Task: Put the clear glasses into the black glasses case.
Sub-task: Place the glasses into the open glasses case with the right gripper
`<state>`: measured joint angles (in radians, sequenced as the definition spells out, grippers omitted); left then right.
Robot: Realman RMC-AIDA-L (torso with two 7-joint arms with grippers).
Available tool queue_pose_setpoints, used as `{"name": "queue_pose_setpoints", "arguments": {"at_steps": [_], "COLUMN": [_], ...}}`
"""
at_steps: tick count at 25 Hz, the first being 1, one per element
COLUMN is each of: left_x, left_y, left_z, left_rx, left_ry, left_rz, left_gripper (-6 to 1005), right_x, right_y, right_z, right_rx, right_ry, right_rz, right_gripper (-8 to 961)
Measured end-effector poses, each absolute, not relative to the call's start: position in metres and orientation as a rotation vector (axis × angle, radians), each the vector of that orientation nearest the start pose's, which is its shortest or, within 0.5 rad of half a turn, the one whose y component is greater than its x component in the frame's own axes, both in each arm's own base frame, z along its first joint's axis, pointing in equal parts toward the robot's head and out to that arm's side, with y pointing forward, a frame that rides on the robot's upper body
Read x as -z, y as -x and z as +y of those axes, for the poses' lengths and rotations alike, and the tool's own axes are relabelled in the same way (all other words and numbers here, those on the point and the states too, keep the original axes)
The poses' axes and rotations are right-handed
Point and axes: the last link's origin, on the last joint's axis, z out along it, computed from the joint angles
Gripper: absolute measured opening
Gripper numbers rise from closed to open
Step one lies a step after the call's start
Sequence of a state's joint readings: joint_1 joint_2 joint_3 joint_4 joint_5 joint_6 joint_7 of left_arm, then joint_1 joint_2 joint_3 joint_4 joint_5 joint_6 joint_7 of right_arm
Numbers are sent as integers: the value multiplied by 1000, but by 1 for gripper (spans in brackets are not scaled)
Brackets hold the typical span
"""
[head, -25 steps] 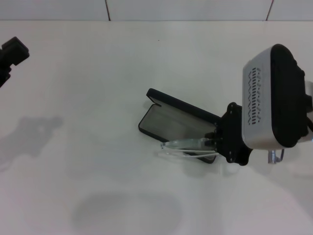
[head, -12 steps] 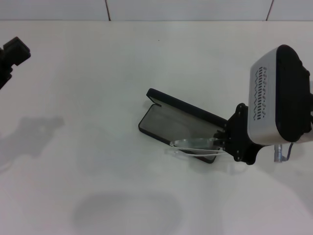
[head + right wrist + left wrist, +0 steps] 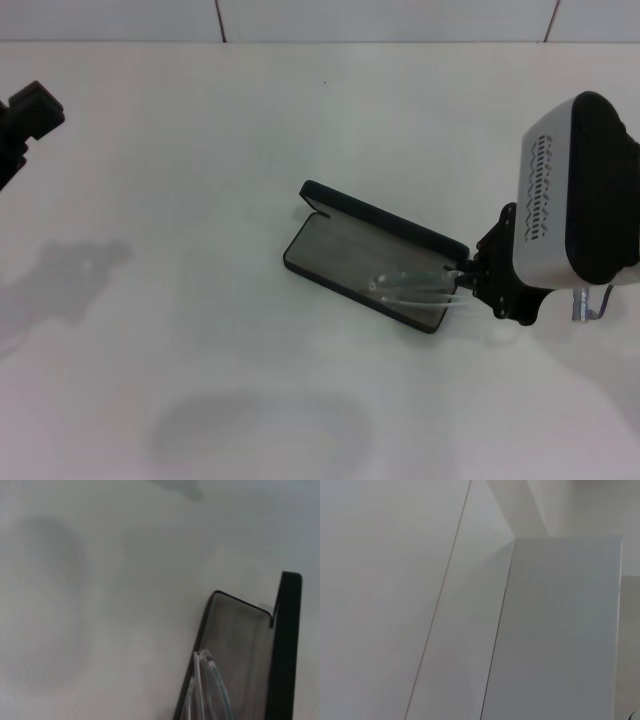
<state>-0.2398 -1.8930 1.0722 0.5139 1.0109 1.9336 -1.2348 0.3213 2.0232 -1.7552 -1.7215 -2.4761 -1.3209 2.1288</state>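
Black glasses case (image 3: 345, 262): matte black shell, grey lining. Clear glasses (image 3: 415, 287): fully transparent, colourless. Surface (image 3: 200, 200): plain white, faint grey shadows. My right gripper (image 3: 470, 285): black, behind it a silver-grey housing with rows of dark vent slots. My left gripper (image 3: 30, 110): black.

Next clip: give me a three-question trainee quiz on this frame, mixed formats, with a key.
1. True or false: the black glasses case lies open.
2. Which arm holds the clear glasses? A) left B) right
3. Fill in: the left gripper sits far off at the table's ____ edge.

Key: 1 true. 2 B; the right gripper holds them over the case's grey lining, at the end nearest it. 3 left.
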Motion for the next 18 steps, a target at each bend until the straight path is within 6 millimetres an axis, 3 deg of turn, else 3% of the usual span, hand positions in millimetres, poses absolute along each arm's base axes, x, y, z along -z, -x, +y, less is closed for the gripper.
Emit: {"name": "queue_pose_setpoints", "arguments": {"at_steps": [18], "left_x": [-95], "left_y": [279], "left_z": [251], "left_rx": [1533], "left_ry": [2326], "left_rz": [-407], "left_gripper": [59], "right_x": [10], "right_y": [-159], "right_z": [315], "right_rx": [416], "right_ry": [2670], "right_rz": [-51], "right_gripper": [39]}}
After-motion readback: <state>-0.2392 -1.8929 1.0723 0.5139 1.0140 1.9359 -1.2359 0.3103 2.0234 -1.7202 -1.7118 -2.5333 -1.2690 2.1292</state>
